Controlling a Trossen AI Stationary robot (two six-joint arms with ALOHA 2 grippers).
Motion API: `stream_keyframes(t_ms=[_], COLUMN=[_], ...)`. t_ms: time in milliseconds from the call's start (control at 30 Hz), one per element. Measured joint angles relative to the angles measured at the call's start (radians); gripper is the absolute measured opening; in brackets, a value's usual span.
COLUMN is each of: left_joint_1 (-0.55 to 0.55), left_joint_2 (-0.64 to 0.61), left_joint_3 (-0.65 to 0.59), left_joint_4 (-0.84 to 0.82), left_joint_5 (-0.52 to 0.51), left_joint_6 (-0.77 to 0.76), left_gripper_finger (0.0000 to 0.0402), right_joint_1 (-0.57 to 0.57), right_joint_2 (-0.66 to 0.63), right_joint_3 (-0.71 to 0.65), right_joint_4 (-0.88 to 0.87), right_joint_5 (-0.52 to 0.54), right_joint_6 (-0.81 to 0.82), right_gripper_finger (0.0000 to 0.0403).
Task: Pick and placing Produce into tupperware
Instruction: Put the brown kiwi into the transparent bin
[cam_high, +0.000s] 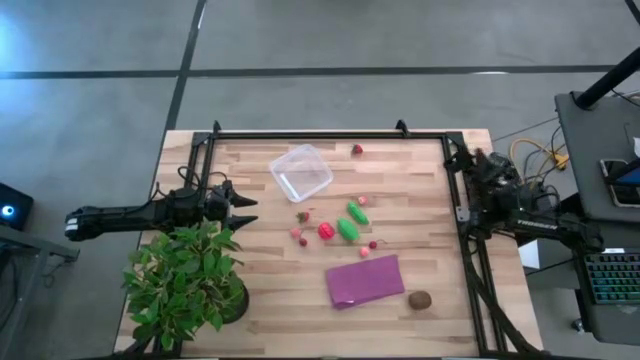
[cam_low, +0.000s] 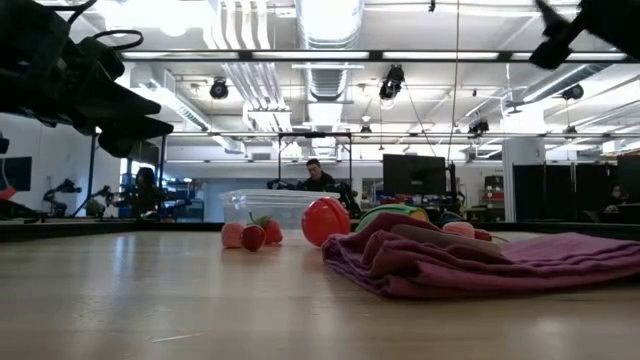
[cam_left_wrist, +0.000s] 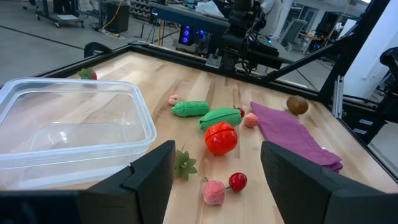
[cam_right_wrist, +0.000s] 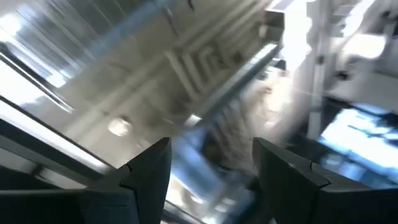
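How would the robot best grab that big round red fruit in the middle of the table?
Probably from above, with the fingers closing across the widest part of the red fruit. It is round and sits alone on bare wood, but a green piece lies close on one side, so the fingers fit better on the other two sides. The open left gripper is nearest.

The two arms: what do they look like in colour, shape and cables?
Both arms are dark, nearly black, built from slim jointed segments. The left gripper ends in two pointed dark fingers with flat, angular faces. Around the right arm, black cables run along its joints, and yellow cables lie beside its base.
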Motion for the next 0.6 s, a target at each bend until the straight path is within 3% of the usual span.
stream_keyframes(t_ms=[233,333,433,500,600], left_joint_1=[0.0,0.0,0.0,0.0,0.0], left_joint_2=[0.0,0.002,0.004,0.005,0.007], left_joint_3=[0.0,0.0,0.0,0.0,0.0], left_joint_4=[0.0,0.0,0.002,0.001,0.002], left_joint_5=[0.0,0.0,0.0,0.0,0.0], left_joint_6=[0.0,0.0,0.0,0.0,0.0], left_gripper_finger=[0.0224,0.0224,0.0224,0.0224,0.0224], right_joint_1=[0.001,-0.002,0.0,-0.001,-0.001], right_joint_2=[0.124,0.237,0.369,0.448,0.582], right_joint_3=[0.044,0.167,0.416,0.633,0.934], right_joint_4=[-0.233,-0.234,-0.345,-0.669,-1.397], right_joint_5=[0.066,-0.04,-0.218,-0.322,-0.356], right_joint_6=[0.08,0.008,-0.182,-0.305,-0.48], right_gripper_finger=[0.0216,0.0216,0.0216,0.0216,0.0216])
